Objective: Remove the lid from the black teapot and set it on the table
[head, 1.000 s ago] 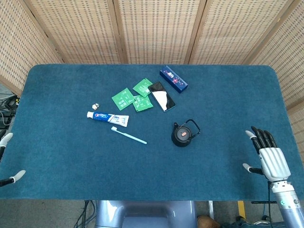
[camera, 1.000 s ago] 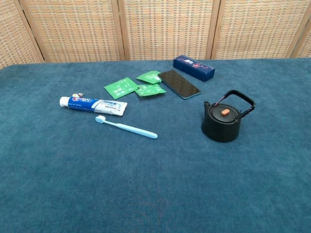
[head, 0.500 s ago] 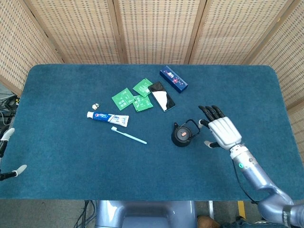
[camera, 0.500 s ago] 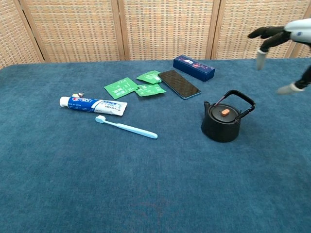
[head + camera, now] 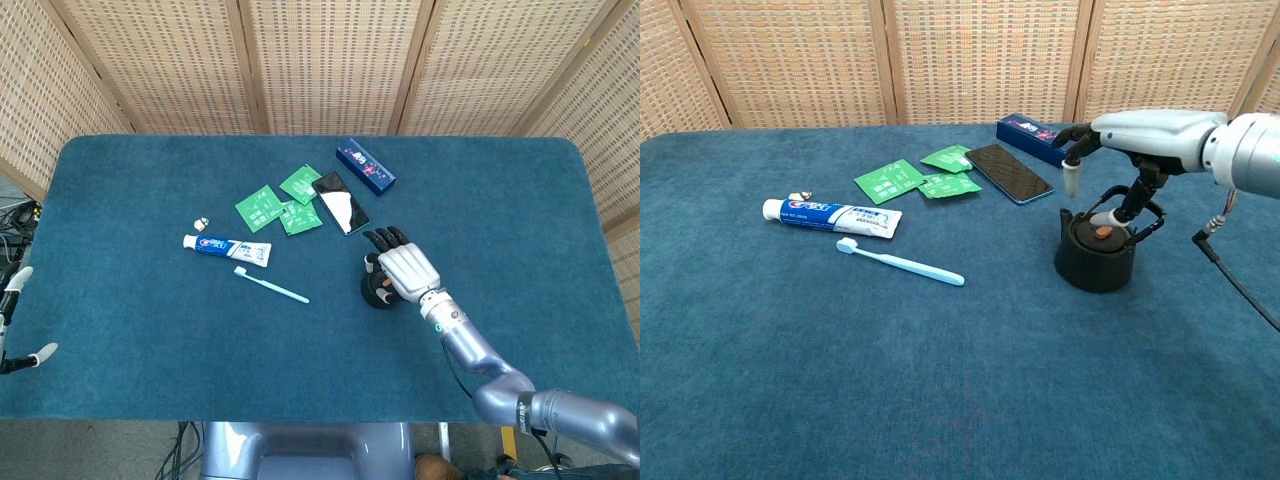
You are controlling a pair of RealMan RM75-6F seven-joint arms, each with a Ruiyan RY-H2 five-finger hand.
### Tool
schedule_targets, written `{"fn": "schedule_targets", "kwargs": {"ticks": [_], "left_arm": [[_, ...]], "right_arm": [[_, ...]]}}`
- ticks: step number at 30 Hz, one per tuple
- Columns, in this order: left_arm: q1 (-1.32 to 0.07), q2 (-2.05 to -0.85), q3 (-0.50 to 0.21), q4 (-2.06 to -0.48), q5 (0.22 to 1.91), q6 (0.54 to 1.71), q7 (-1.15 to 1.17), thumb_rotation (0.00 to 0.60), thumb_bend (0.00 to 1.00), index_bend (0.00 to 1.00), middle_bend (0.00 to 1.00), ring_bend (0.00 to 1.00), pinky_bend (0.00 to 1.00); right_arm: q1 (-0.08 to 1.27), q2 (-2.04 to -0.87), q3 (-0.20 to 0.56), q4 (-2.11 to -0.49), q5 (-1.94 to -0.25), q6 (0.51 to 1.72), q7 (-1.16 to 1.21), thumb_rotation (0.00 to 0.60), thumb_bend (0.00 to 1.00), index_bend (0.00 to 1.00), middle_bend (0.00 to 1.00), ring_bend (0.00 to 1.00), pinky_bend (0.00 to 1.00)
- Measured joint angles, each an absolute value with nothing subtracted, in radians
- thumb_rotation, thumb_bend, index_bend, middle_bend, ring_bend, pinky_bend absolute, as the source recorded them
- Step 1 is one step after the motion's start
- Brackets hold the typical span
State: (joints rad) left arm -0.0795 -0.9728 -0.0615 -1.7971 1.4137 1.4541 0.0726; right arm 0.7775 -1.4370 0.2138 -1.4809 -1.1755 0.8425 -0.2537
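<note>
The black teapot [image 5: 1095, 262] stands right of the table's middle with its handle raised. Its lid [image 5: 1103, 236], which has an orange knob, sits on it. My right hand [image 5: 1140, 135] hovers over the pot with fingers spread and holds nothing. Its thumb [image 5: 1106, 214] points down, close above the knob. From the head view the right hand [image 5: 405, 268] covers most of the teapot [image 5: 375, 290]. Only the fingertips of my left hand [image 5: 28, 356] show, apart and empty, over the table's left edge.
A toothpaste tube [image 5: 832, 214] and a light blue toothbrush [image 5: 902, 263] lie left of the pot. Green sachets [image 5: 920, 175], a phone [image 5: 1010, 173] and a dark blue box [image 5: 1040, 139] lie behind it. Wicker screens stand beyond the far edge.
My right hand has swung left from beside the teapot to directly over it, and its thumb has come down toward the lid's knob. The teapot stays put, and my left hand has shifted slightly forward.
</note>
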Motion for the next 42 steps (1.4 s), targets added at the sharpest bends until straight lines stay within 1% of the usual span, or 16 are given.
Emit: {"fn": "schedule_targets", "kwargs": {"ticks": [8,22,38,42], "left_arm": [[-0.081,-0.972,-0.062,-1.796,1.412,1.452,0.066,0.6,0.0,0.0,0.0,0.0,0.0],[-0.084,-0.974,-0.058,-1.797,1.415,1.449,0.073,0.6,0.0,0.0,0.0,0.0,0.0],[-0.089,-0.983,-0.056,-1.797,1.41,1.442,0.094,0.6,0.0,0.0,0.0,0.0,0.0],[-0.091,-0.984,-0.057,-1.797,1.406,1.439,0.097,0.6,0.0,0.0,0.0,0.0,0.0]], "right_arm": [[0.804,-1.495,0.198,-1.404,-1.127,0.838,-0.314,0.6,0.48,0.49,0.14,0.0,0.0],[0.802,-1.488,0.171,-1.378,-1.138,0.837,-0.305,0.6,0.5,0.5,0.14,0.0,0.0],[0.803,-1.525,0.14,-1.293,-1.188,0.837,-0.283,0.6,0.5,0.51,0.14,0.0,0.0],[0.803,-1.525,0.141,-1.286,-1.188,0.833,-0.275,0.6,0.53,0.53,0.15,0.0,0.0]]}}
